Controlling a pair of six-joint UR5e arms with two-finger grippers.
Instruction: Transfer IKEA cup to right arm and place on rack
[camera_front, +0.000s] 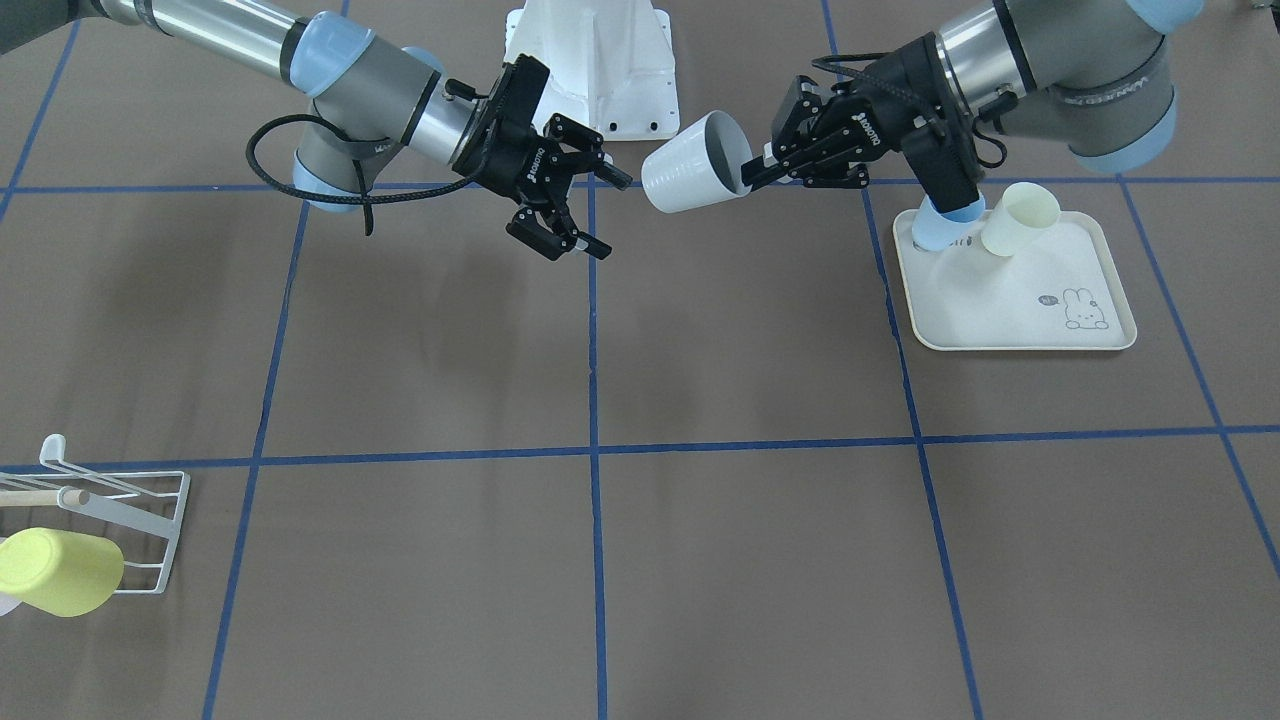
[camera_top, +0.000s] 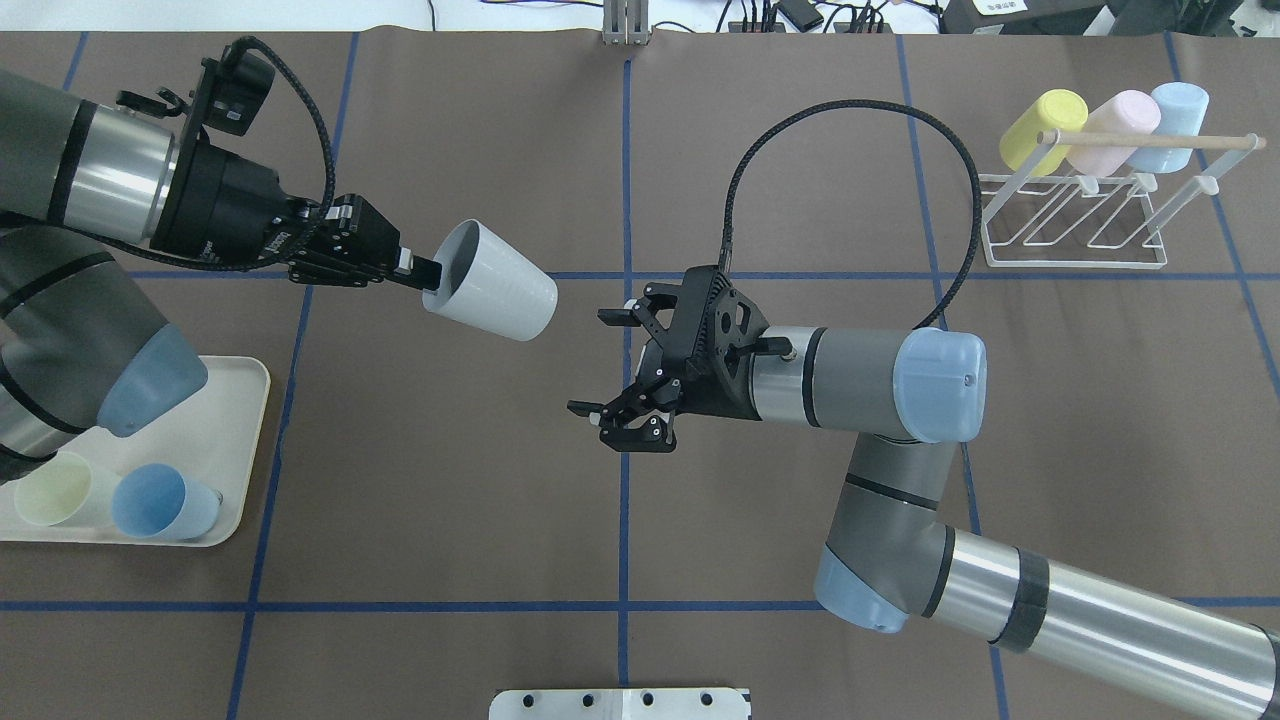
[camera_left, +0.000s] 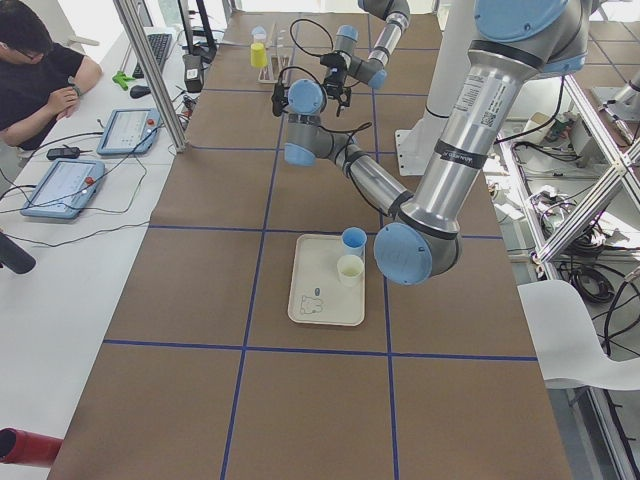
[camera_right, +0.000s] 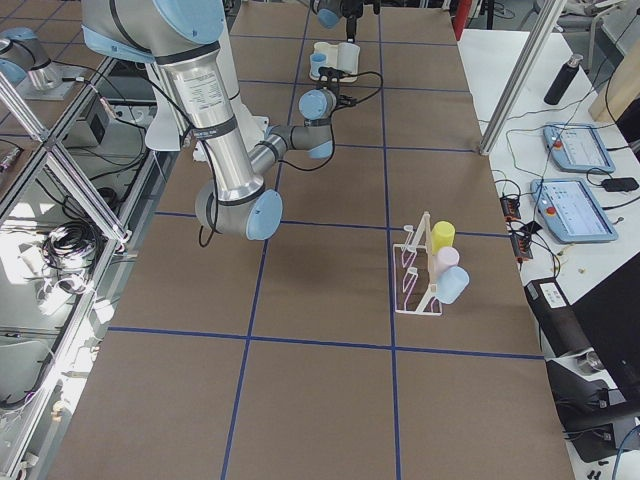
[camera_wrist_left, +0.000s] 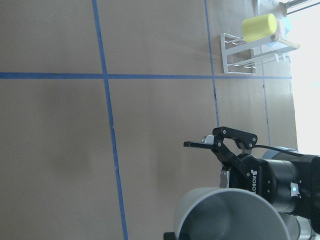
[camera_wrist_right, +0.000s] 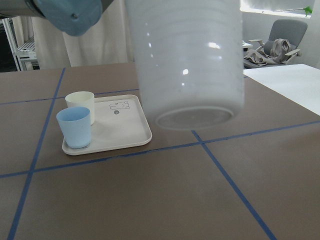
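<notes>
Glossy tapered white cup (camera_wrist_right: 187, 60), rim between black left fingers (camera_top: 418, 268)

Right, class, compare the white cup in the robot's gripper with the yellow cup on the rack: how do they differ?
The white cup is held in the air, its rim pinched by the left gripper; the yellow cup rests on the rack. The white cup is alone; the yellow cup has a pink cup and a blue cup beside it. Both are plain, tapered, handleless.
</notes>
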